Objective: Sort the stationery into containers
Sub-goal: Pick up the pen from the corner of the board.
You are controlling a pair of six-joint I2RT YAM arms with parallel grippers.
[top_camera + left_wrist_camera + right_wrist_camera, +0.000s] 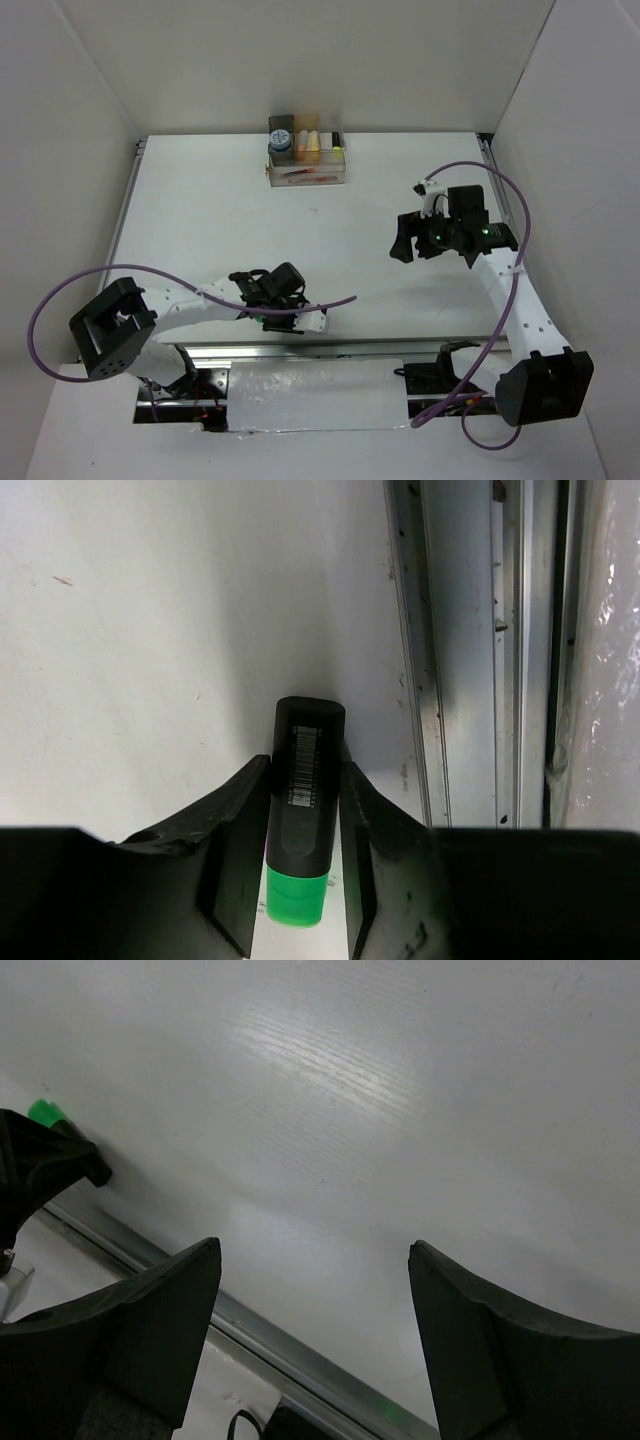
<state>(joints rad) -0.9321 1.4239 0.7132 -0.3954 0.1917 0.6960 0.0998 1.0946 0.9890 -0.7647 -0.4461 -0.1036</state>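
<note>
The left arm's jaws are clenched on a black highlighter with a green end (303,800). Its long axis runs along the jaws, green end toward the wrist, low by the white worktop's (200,220) near edge. The clear plastic desk organiser (306,183) stands well apart at the far edge. The right arm's jaws are spread and empty.

From above and behind, the top camera takes in the whole table (250,235), which both wrist cameras face closely.
</note>
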